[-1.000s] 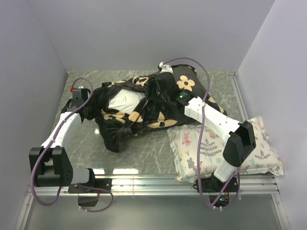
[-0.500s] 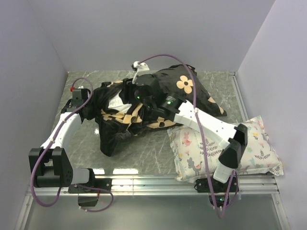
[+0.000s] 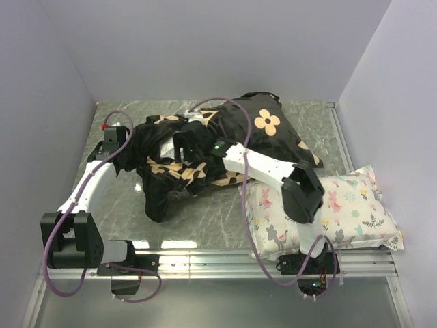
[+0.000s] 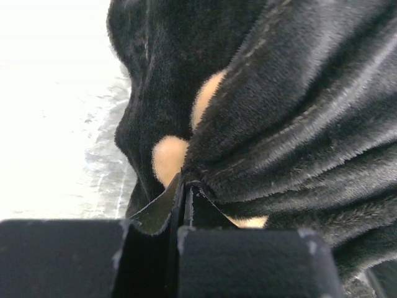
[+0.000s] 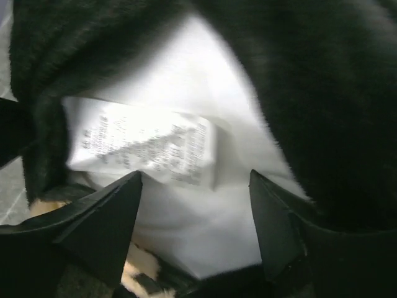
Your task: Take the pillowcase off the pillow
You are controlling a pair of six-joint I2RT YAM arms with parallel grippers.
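I judge that the task is in its early part. The pillowcase (image 3: 273, 140) lies in a heap on the back half of the desk (image 3: 218, 212), and most of the pillow (image 5: 211, 223) is inside it. In the top view only a small white patch shows at the left part of the heap, where the cover is open. The bulging shape of the black plush to the right tells me that the filling is not yet out.

The left end effector (image 4: 183, 202) is closed tight on a fold of the pillowcase at its left edge; in the left wrist view the plush is gathered into the closed fingers. The right end effector (image 5: 195, 183) is wide apart and holds nothing. It hangs over the opening, and between its fingers I see the white pillow with its printed label (image 5: 142, 146). Whether the fingers touch the pillow, I cannot tell.

What is done: the opening is found and one edge of the cover is pinned. What is left: to grip the white pillow and draw the whole of it out. The floral pillow (image 3: 355, 212) lies apart at the right, partly under the right arm, and has no part in the task.
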